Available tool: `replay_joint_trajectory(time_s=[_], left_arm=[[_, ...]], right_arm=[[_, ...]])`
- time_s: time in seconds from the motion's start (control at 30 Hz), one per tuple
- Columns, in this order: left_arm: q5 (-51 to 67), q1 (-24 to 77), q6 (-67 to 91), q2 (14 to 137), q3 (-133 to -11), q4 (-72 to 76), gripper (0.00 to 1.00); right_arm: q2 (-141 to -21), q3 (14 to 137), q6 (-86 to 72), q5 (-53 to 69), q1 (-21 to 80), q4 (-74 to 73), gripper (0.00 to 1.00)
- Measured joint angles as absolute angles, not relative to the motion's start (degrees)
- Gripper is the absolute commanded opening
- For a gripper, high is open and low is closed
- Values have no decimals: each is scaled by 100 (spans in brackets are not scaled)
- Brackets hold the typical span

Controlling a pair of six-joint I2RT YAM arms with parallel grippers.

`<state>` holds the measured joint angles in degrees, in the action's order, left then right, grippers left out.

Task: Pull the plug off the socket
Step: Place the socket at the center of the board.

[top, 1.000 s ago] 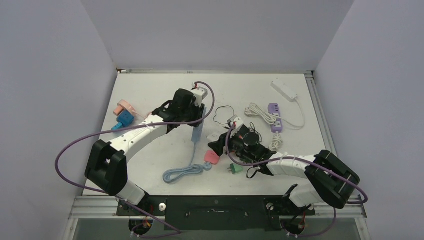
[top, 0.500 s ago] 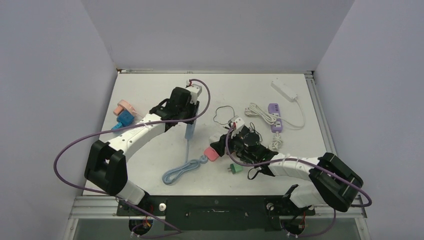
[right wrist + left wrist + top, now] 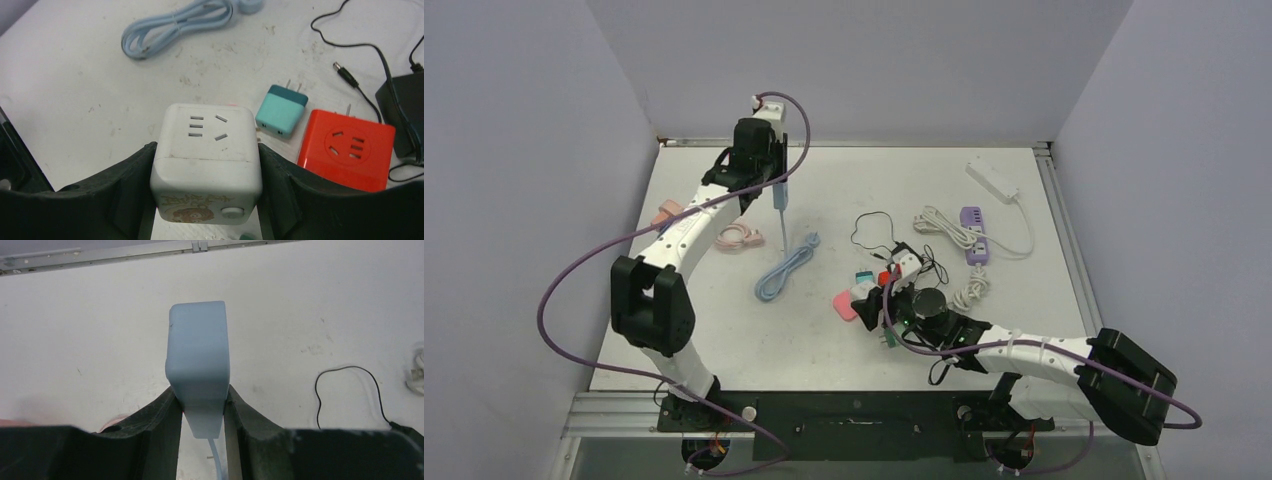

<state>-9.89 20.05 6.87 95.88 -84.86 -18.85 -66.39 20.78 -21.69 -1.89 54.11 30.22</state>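
Evidently, over the tabletop the right tool clamps the white socket by its sides. Well left of the socket, the left tool pinches the blue power strip aloft; it looks light, rigid and slick, best gripped across its faces.

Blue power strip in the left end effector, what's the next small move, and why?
Probably lower the left end effector and release the blue power strip onto the table. The strip is already clear of the white socket, which the right end effector grips elsewhere, so only setting it down seems left.
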Motion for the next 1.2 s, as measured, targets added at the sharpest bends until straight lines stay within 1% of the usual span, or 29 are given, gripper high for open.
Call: replay_joint_trajectory(time_s=[0.2,0.33,0.43,0.5,0.67,0.7,0.73,0.8,0.9,0.93,1.0,1.1,1.2], left_arm=[[-939,1723,843,10704,-9312,-1616,0],[-775,1629,932,11454,-9856,-1645,0],[-652,1586,1009,11863,-10075,-1573,5],[-572,1546,1046,12025,-10193,-1494,17],[-399,1455,1186,12197,-10322,-1461,56],[-353,1448,1227,12210,-10322,-1525,65],[-261,1435,1273,12234,-10320,-1535,71],[-36,1404,1350,12269,-10269,-1531,82],[178,1343,1448,12269,-10082,-1514,93],[226,1315,1468,12269,-10003,-1516,99],[296,1256,1483,12250,-9835,-1520,96],[346,1190,1487,12121,-9574,-1531,96],[370,1149,1509,11778,-9279,-1520,96]], right_arm=[[-6639,1813,-2324,-731,5752,2729,12],[-6637,1691,-2408,-1059,5892,2628,19],[-6637,1634,-2471,-1249,5927,2550,23],[-6635,1601,-2484,-1352,5935,2506,28],[-6506,1575,-2493,-1514,5935,2388,46],[-6462,1559,-2495,-1546,5935,2386,47],[-6412,1529,-2497,-1577,5935,2388,49],[-6353,1472,-2510,-1623,5935,2386,55],[-6305,1389,-2517,-1649,5940,2364,62],[-6305,1385,-2517,-1651,5940,2357,66],[-6302,1378,-2515,-1651,5942,2349,73],[-6274,1378,-2491,-1651,5946,2379,85],[-6257,1382,-2443,-1647,5959,2405,94]])
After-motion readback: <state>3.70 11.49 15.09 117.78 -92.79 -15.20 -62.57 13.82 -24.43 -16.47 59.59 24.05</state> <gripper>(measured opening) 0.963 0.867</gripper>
